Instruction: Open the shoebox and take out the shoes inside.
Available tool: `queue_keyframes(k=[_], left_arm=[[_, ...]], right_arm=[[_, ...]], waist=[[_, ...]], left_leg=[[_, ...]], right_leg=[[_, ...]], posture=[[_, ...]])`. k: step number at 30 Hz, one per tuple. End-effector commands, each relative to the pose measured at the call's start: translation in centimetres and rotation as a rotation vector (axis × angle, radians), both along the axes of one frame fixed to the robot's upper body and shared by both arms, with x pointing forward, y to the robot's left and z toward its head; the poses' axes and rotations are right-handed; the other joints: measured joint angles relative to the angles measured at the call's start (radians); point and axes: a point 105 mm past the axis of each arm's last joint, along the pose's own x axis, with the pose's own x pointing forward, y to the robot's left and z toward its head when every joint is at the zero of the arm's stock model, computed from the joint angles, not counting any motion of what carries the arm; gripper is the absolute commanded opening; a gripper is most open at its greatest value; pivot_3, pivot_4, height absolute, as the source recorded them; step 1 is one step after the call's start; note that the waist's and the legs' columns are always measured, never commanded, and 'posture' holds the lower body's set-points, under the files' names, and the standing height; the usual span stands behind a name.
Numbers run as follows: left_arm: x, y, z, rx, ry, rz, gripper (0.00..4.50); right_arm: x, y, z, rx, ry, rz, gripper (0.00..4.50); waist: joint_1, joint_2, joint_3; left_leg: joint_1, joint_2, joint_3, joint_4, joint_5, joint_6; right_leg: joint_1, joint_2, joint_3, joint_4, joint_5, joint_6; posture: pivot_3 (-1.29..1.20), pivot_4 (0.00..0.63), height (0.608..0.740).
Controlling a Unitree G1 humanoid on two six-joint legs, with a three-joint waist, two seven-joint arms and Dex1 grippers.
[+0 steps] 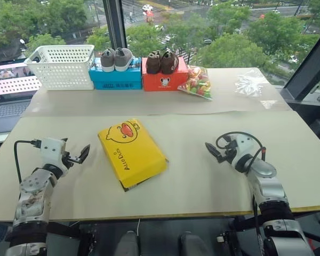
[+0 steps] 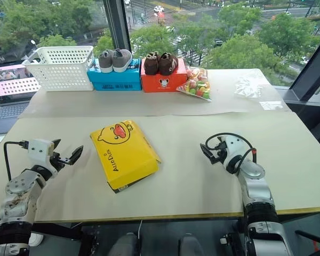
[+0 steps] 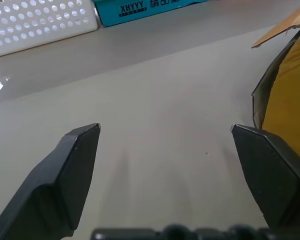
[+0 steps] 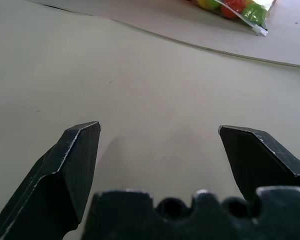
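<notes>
The shoebox [image 1: 132, 153] lies closed and flat on the paper-covered table [image 1: 288, 160], its yellow duck-face lid up, set at a slant between our two pincers. Our left gripper [image 1: 81, 156] hovers just beside the box's left edge with its black fingers spread wide and nothing between them; in the left wrist view the box's dark side wall and yellow lid [image 3: 290, 105] sit just past one fingertip. Our right gripper [image 1: 213, 151] waits farther off on the box's other side, angled toward it, its fingers likewise spread and holding nothing — bare table lies ahead of it. The shoes we are after are hidden, presumably inside the closed box.

Beyond both pincers, well apart at the table's far edge, stand a white basket [image 1: 62, 65], a blue box [image 1: 116, 79] topped by a grey pair [image 1: 116, 58], an orange-red box [image 1: 164, 81] topped by a brown pair [image 1: 161, 61], and a bag of coloured sweets [image 1: 197, 82].

We judge the lid-lift not yet begun. The risks from here: the light box may skid across the smooth paper if one pincer pushes while the other is not bracing it; a finger may pinch lid and wall together, so the whole box rises unopened — or the lid tips and spills the shoes.
</notes>
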Motion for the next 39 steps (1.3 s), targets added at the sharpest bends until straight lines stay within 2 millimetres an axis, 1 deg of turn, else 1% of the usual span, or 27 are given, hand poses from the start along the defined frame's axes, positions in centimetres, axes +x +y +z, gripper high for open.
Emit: queue_keyframes(k=[1, 2, 4, 6, 7, 8, 9, 11, 12, 13, 15, 17, 19, 21, 22, 25, 26, 28, 29, 31, 32, 33, 35, 37, 39], left_arm=[[0.0, 0.7, 1.4, 0.007, -0.054, 0.013, 4.5], [-0.1, 1.0, 1.8, -0.007, -0.065, 0.013, 4.5], [-0.3, 0.6, 2.2, 0.024, -0.051, -0.047, 4.5], [-0.5, -0.2, 2.1, 0.057, -0.037, -0.12, 3.94], [-0.6, -0.5, 2.1, 0.055, -0.029, -0.149, 3.76], [-0.6, -0.7, 2.1, 0.055, -0.026, -0.168, 3.37], [-0.7, -0.7, 2.2, 0.059, -0.021, -0.176, 2.92], [-0.7, -0.8, 2.2, 0.07, -0.017, -0.183, 2.24], [-0.8, -0.8, 2.1, 0.074, -0.014, -0.184, 1.8], [-0.8, -0.8, 1.9, 0.077, -0.006, -0.183, 1.45], [-1.1, -1.4, 0.9, 0.115, 0.032, -0.198, 0.6], [-1.3, -2.5, -0.3, 0.152, 0.066, -0.232, 0.0], [-1.4, -3.5, -0.8, 0.155, 0.076, -0.258, 0.0], [-1.5, -5.1, -1.4, 0.154, 0.081, -0.313, 0.0], [-1.3, -6.3, -1.7, 0.155, 0.077, -0.353, 0.0], [-0.7, -8.3, -2.1, 0.168, 0.069, -0.417, 0.0], [0.0, -9.5, -2.1, 0.179, 0.067, -0.46, 0.0], [1.2, -11.9, -1.8, 0.167, 0.056, -0.55, 0.0], [1.6, -12.8, -1.4, 0.148, 0.047, -0.586, 0.0], [2.4, -14.7, -1.1, 0.152, 0.044, -0.673, 0.0], [2.6, -15.3, -1.0, 0.16, 0.045, -0.702, 0.0], [3.0, -16.3, -0.8, 0.164, 0.046, -0.747, 0.0], [3.8, -18.6, 0.0, 0.133, 0.034, -0.82, 0.0], [4.3, -20.5, 0.6, 0.116, 0.025, -0.886, 0.0], [4.4, -22.3, 0.9, 0.131, 0.024, -0.962, 0.0]], right_arm=[[0.2, 0.1, 2.1, -0.017, -0.062, 0.016, 4.48], [0.3, 0.3, 2.7, -0.034, -0.073, 0.033, 4.48], [0.5, 1.2, 3.8, -0.07, -0.094, 0.088, 4.48], [0.6, 2.1, 4.2, -0.085, -0.093, 0.137, 4.5], [0.6, 2.5, 4.3, -0.076, -0.087, 0.163, 4.5], [0.7, 2.8, 4.4, -0.077, -0.083, 0.182, 4.5], [0.8, 3.3, 4.4, -0.082, -0.081, 0.202, 4.24], [0.9, 3.8, 4.5, -0.088, -0.081, 0.225, 3.79], [1.0, 4.0, 4.5, -0.087, -0.083, 0.234, 3.38], [1.1, 4.3, 4.6, -0.09, -0.086, 0.24, 3.09], [1.7, 5.2, 4.6, -0.094, -0.093, 0.254, 2.34], [2.5, 6.0, 4.6, -0.09, -0.097, 0.26, 1.62], [2.9, 6.5, 4.4, -0.097, -0.092, 0.269, 1.01], [3.2, 7.2, 4.0, -0.147, -0.09, 0.288, 0.26], [3.3, 7.5, 4.3, -0.138, -0.095, 0.291, 0.1], [3.4, 7.9, 4.8, -0.125, -0.103, 0.293, 0.1], [3.2, 7.9, 4.6, -0.134, -0.09, 0.305, 0.1], [2.7, 7.7, 4.2, -0.146, -0.063, 0.32, 0.1], [2.6, 7.5, 4.0, -0.153, -0.052, 0.322, 0.1], [2.5, 7.2, 3.6, -0.167, -0.034, 0.319, 0.1], [2.4, 7.1, 3.5, -0.169, -0.028, 0.319, 0.1], [2.3, 7.2, 3.2, -0.181, -0.014, 0.326, 0.1], [1.6, 8.0, 2.6, -0.186, 0.022, 0.357, 0.1], [0.6, 8.8, 2.0, -0.196, 0.056, 0.4, 0.1], [-0.7, 9.3, 1.5, -0.202, 0.089, 0.437, 0.1]], waist=[[0.0, 0.0, 0.0], [0.0, 0.0, 0.0], [-0.002, 0.0, 0.0], [-0.005, 0.0, 0.0], [-0.005, 0.0, 0.0], [-0.005, 0.0, 0.0], [-0.005, 0.0, 0.0], [-0.004, 0.0, 0.0], [-0.003, -0.001, 0.001], [-0.003, -0.001, 0.001], [-0.003, -0.001, 0.001], [-0.004, -0.001, 0.001], [-0.005, -0.001, 0.001], [-0.004, -0.001, 0.001], [0.0, -0.001, 0.001], [0.004, -0.001, 0.001], [0.006, -0.001, 0.001], [0.025, 0.0, 0.001], [0.034, 0.0, 0.001], [0.036, -0.001, 0.001], [0.036, -0.001, 0.001], [0.033, -0.001, 0.001], [0.032, -0.001, 0.001], [0.032, -0.001, 0.001], [0.027, -0.001, 0.001]], left_leg=[[0.0, 0.0, 0.0, 0.0, 0.0, 0.0], [0.0, 0.0, 0.0, 0.0, 0.0, 0.0], [0.0, 0.0, 0.0, 0.0, 0.0, 0.0], [0.0, 0.0, 0.001, 0.0, 0.0, 0.0], [0.0, 0.0, 0.001, 0.0, 0.0, 0.0], [0.0, 0.0, 0.001, 0.0, 0.0, 0.0], [0.0, 0.0, 0.001, 0.0, 0.0, 0.0], [0.0, 0.0, 0.001, 0.0, 0.0, 0.0], [0.0, 0.0, 0.001, 0.0, 0.0, 0.0], [0.0, 0.0, 0.001, 0.0, 0.0, 0.0], [0.0, 0.001, 0.001, 0.0, 0.0, 0.0], [0.0, 0.0, 0.001, 0.0, 0.0, 0.0], [0.001, 0.001, 0.002, 0.0, 0.0, 0.0], [0.0, 0.001, 0.003, 0.0, 0.0, 0.0], [0.0, 0.001, 0.003, 0.0, 0.0, 0.0], [0.0, 0.001, 0.003, 0.0, 0.0, 0.0], [0.0, 0.001, 0.003, 0.0, 0.0, 0.0], [0.0, 0.001, 0.003, 0.0, 0.0, 0.0], [0.0, 0.0, 0.003, 0.001, 0.0, 0.0], [-0.001, 0.001, 0.003, 0.002, 0.0, 0.0], [-0.002, 0.0, 0.003, 0.002, 0.0, 0.0], [-0.004, 0.0, 0.003, 0.002, 0.0, 0.0], [-0.005, 0.0, 0.003, 0.002, 0.0, 0.0], [-0.006, 0.0, 0.003, 0.002, 0.0, 0.0], [-0.006, 0.0, 0.003, 0.002, 0.0, 0.0]], right_leg=[[0.0, 0.0, 0.0, 0.0, 0.0, 0.0], [0.0, 0.0, 0.0, 0.0, -0.001, 0.001], [0.0, 0.0, 0.0, 0.0, -0.001, 0.001], [-0.001, 0.0, 0.0, 0.0, 0.0, 0.001], [-0.001, 0.0, 0.001, 0.0, 0.0, 0.001], [-0.001, 0.0, 0.001, 0.0, 0.0, 0.001], [-0.001, 0.0, 0.001, 0.0, 0.0, 0.001], [-0.001, 0.0, 0.001, 0.0, 0.0, 0.001], [-0.001, 0.0, 0.001, 0.0, 0.0, 0.001], [-0.001, 0.0, 0.001, 0.0, 0.0, 0.001], [-0.001, 0.0, 0.001, 0.0, 0.0, 0.001], [-0.001, 0.0, 0.002, 0.0, 0.0, 0.001], [-0.001, 0.0, 0.002, 0.0, 0.001, 0.0], [-0.001, 0.0, 0.002, 0.0, 0.001, -0.002], [-0.002, 0.001, 0.002, 0.0, 0.002, -0.003], [-0.002, 0.001, 0.002, 0.0, 0.003, -0.005], [-0.002, 0.001, 0.002, 0.0, 0.003, -0.005], [-0.001, 0.001, 0.002, 0.0, 0.003, -0.005], [-0.001, 0.001, 0.001, 0.001, 0.003, -0.004], [0.0, 0.001, 0.002, 0.0, 0.0, 0.003], [0.0, 0.001, 0.002, -0.001, 0.0, 0.003], [-0.001, 0.001, 0.002, -0.001, 0.0, 0.003], [-0.002, 0.001, 0.003, -0.002, 0.004, -0.002], [-0.003, 0.001, 0.002, -0.001, 0.004, -0.002], [-0.003, 0.002, 0.002, -0.001, 0.003, -0.001]], posture=[[0.0, 0.15, 0.74], [0.0, 0.15, 0.74], [0.0, 0.15, 0.74], [0.0, 0.15, 0.74], [0.0, 0.15, 0.74], [0.0, 0.15, 0.74], [0.0, 0.15, 0.74], [0.0, 0.15, 0.74], [0.0, 0.15, 0.74], [0.0, 0.15, 0.74], [0.0, 0.15, 0.74], [0.0, 0.15, 0.74], [0.0, 0.15, 0.74], [0.0, 0.15, 0.74], [0.0, 0.15, 0.74], [0.0, 0.15, 0.74], [0.0, 0.15, 0.74], [0.0, 0.15, 0.74], [0.0, 0.15, 0.74], [0.0, 0.15, 0.74], [0.0, 0.15, 0.74], [0.0, 0.15, 0.74], [0.0, 0.15, 0.74], [0.0, 0.15, 0.74], [0.0, 0.15, 0.74]])
